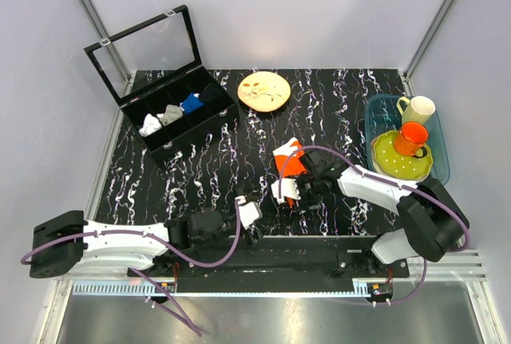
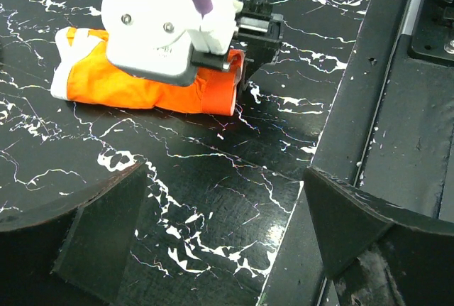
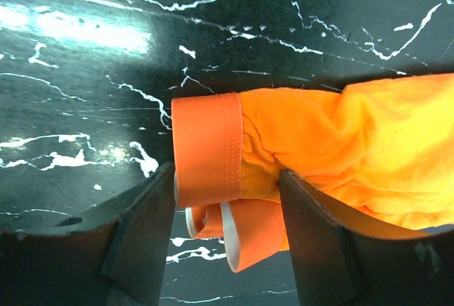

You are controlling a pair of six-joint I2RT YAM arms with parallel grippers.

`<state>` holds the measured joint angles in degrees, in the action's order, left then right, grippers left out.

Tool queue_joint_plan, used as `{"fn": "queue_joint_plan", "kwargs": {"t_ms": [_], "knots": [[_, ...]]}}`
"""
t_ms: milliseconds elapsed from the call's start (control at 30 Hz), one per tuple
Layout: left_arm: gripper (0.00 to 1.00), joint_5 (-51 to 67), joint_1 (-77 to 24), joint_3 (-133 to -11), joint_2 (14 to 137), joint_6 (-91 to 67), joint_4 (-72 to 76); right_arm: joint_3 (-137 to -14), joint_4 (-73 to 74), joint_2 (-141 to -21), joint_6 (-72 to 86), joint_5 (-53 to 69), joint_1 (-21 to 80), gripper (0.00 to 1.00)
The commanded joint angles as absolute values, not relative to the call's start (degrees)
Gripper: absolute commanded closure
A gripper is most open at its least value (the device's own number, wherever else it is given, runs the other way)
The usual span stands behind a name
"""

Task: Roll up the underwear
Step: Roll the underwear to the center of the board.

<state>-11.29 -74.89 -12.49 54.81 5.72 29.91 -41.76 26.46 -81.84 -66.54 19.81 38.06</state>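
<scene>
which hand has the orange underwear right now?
Neither hand yet: the right fingers are open around the underwear at the folded band. The left hand is open over bare table, short of the garment.

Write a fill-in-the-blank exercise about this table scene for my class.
The underwear on the table is bright ____.
The right fingers are open around the ____.
The left fingers hold ____.
The lid of the box stands ____.
Missing words: orange; underwear; nothing; open.

Underwear (image 3: 340, 143) partly past frame edge
</scene>
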Motion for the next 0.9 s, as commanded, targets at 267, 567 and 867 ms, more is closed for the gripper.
{"fn": "queue_joint_plan", "kwargs": {"t_ms": [267,567,867], "knots": [[0.01,-9.23,-74.71,-10.99,53.35,5.62,33.75,-43.85,29.87,-89.47,-67.85,17.48,37.71,0.60],[0.01,-1.32,-76.73,-12.56,58.00,11.42,34.98,-57.91,53.59,-97.02,-64.95,35.32,36.30,0.84],[0.01,-0.26,-77.08,-20.55,73.53,17.05,38.05,-67.32,68.47,-111.35,-67.67,44.74,29.36,0.82]]}}
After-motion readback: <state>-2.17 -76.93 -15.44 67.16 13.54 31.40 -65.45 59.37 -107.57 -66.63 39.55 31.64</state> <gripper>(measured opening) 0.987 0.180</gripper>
